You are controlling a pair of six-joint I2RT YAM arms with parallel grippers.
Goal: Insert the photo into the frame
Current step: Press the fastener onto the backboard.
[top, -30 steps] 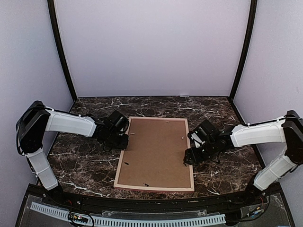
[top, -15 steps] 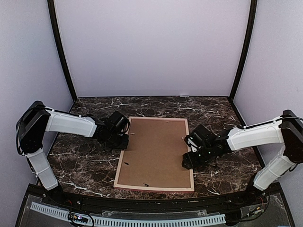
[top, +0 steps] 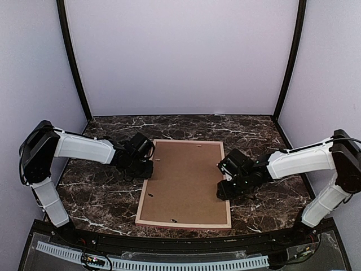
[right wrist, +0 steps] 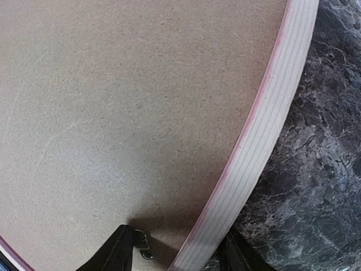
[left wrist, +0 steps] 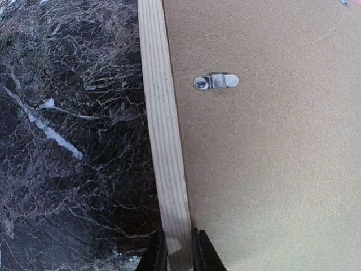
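Since the earlier frame, the right gripper [top: 224, 190] has been shifted slightly leftward over the frame's right rail and its jaws have been drawn closer together, while the left arm and the frame [top: 183, 224] have been left where they were. At the left, the left gripper [left wrist: 179, 257] is seen clamped on the frame's left rail, one fingertip pressed against each side of the pale wooden moulding, toward the far left corner of the frame. Just inside that rail a small metal clip [left wrist: 216, 81] is fixed flat on the brown backing panel [top: 183, 180]. The frame is laid back upward in the middle of the dark marble table [top: 101, 192], its near rail close to the table's near edge, with the backing panel filling it from rail to rail. At the right, the right gripper is held astride the right rail about halfway along it, still parted and gripping nothing: one finger is set over the backing panel beside a second clip [right wrist: 144, 246], the other over the marble outside the moulding.
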